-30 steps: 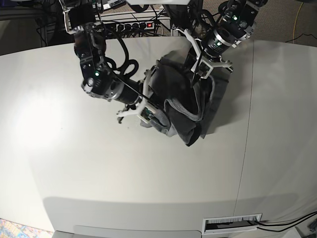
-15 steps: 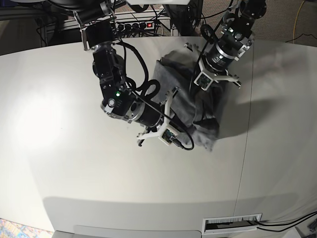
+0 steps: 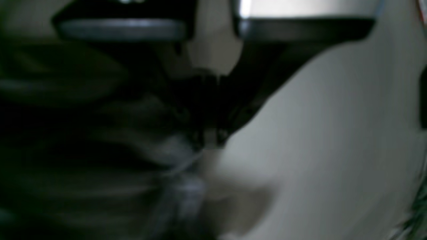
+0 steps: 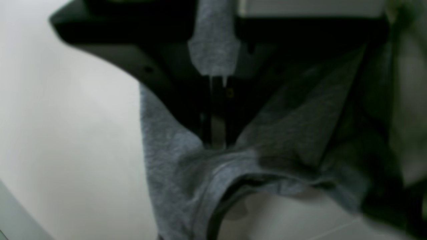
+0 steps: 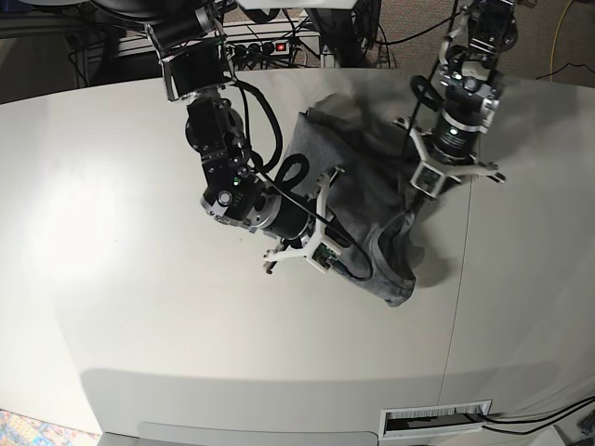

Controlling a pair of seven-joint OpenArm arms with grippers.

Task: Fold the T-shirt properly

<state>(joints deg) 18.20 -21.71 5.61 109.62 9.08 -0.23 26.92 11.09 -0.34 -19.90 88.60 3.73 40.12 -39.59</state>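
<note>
Stretching diagonally from far-left to near-right, the T-shirt [image 5: 372, 200] is pinched by both jaws.

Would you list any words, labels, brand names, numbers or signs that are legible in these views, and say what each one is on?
None can be read.
T-shirt: plain grey fabric, no print or tag showing.
Left gripper and right gripper: no legible markings; both wrist views are blurred.
Power strip behind the table: a red switch shows, any lettering too small to read.
</note>
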